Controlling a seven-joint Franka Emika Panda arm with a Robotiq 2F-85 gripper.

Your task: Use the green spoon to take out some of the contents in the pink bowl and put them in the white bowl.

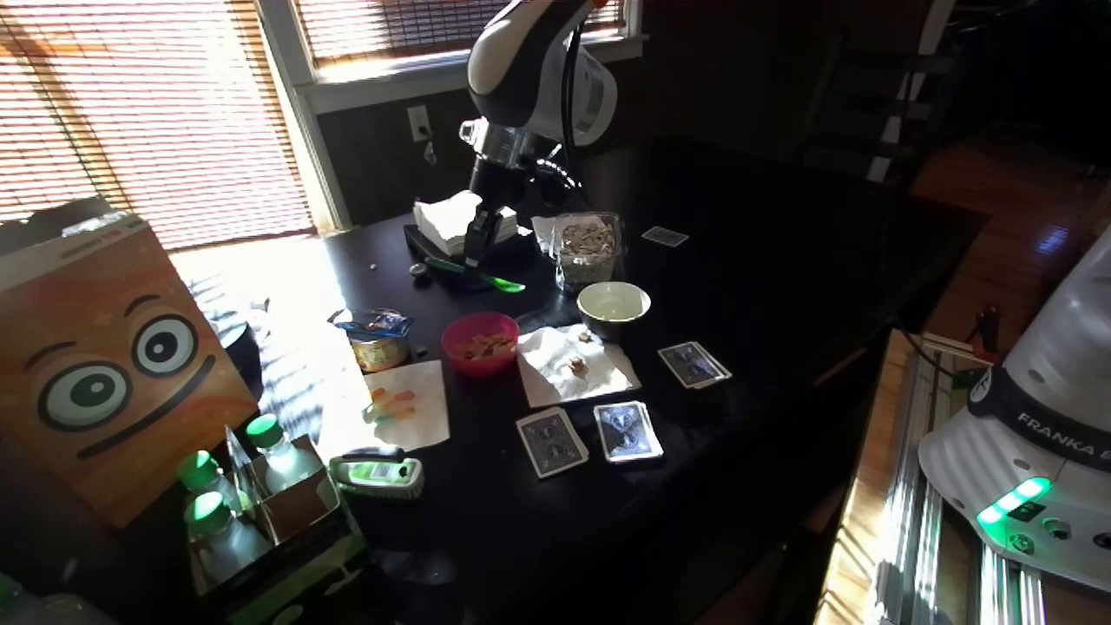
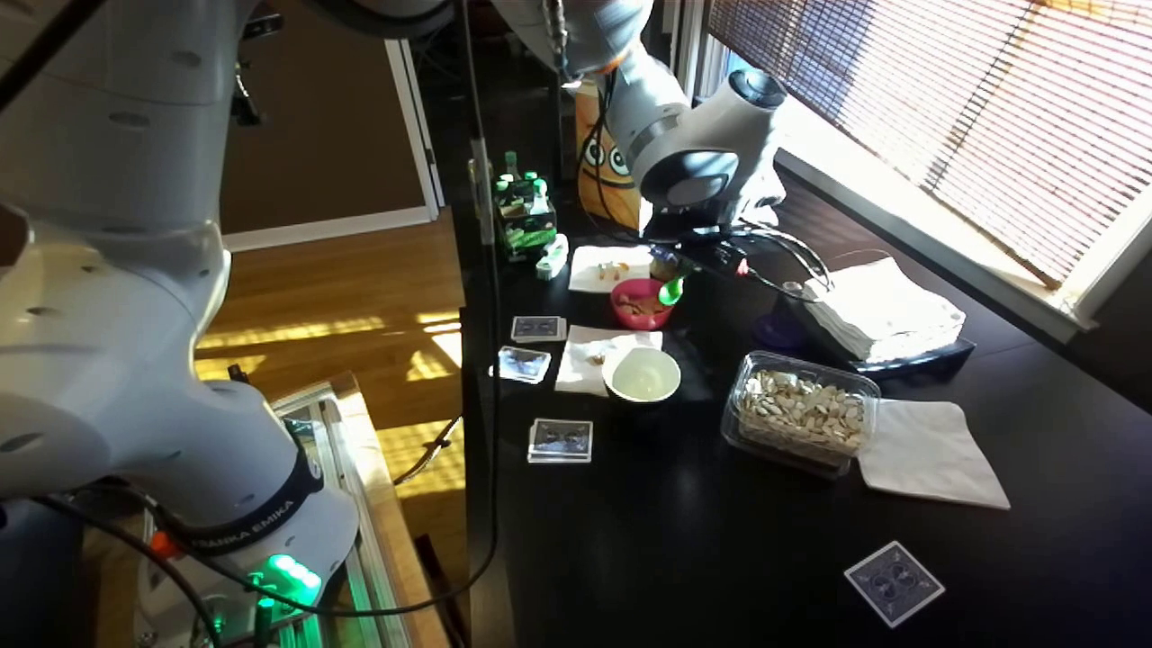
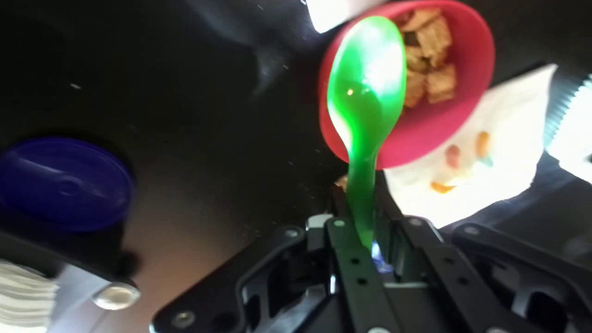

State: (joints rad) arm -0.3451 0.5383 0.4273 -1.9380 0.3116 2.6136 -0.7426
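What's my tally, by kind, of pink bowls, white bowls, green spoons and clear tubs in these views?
Pink bowl: 1
White bowl: 1
Green spoon, held in the tool: 1
Clear tub: 1
Total: 4

Arm [image 2: 81, 297]: smooth white casing, rounded, dotted with small grey ovals [image 2: 130, 120]
Joint seam [image 2: 615, 66]: a thin touch of orange
Wrist collar [image 1: 505, 144]: shiny silver metal
Base [image 1: 963, 469]: white and curved, small round sockets [image 1: 1056, 528] low on its face
Band [image 2: 256, 526]: black, with FRANKA EMIKA in pale capitals
Lamp [image 1: 1014, 500]: slanted strip glowing green
Cables [image 1: 570, 95]: black and slender, looping beside the arm
Gripper [image 3: 363, 203]: black, built of angular bars [image 3: 370, 300]
Screws [image 3: 183, 319]: round silver heads in the bars
Holes [image 3: 355, 261]: small, dark, in pairs
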